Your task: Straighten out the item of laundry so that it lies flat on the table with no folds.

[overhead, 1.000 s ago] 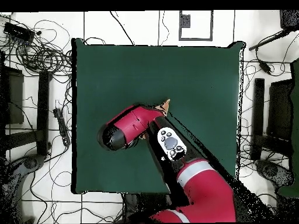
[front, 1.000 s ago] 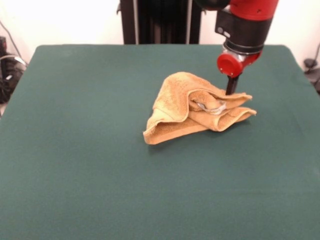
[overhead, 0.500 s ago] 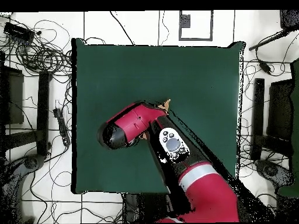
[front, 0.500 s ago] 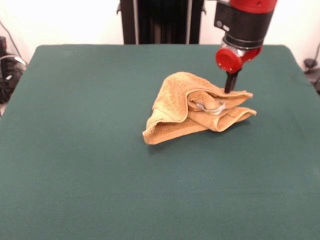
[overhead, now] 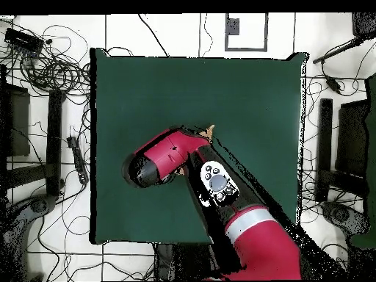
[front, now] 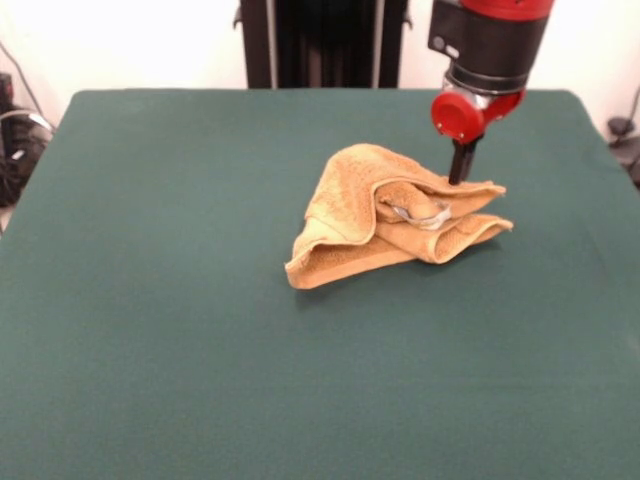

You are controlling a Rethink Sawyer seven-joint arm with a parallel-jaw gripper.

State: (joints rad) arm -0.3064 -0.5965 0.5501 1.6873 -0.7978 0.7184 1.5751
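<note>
The item of laundry (front: 345, 215), a golden-orange towel, lies crumpled in a folded heap right of the table's (front: 180, 330) middle, with a small grey tag (front: 408, 212) showing among the folds. My gripper (front: 459, 172) comes down at the heap's far right edge, its dark tip touching or just behind the top fold. I cannot make out whether it is open or shut. In the overhead view the red arm (overhead: 172, 156) covers nearly all of the towel, and only an orange corner (overhead: 208, 132) sticks out.
Dark green cloth covers the table (overhead: 242, 95) on all sides of the heap. Cables and stands (overhead: 51, 70) lie on the floor around the table, off its edges.
The gripper has lifted slightly and shifted a little left at the towel's far right edge. The towel's shape has not changed.
</note>
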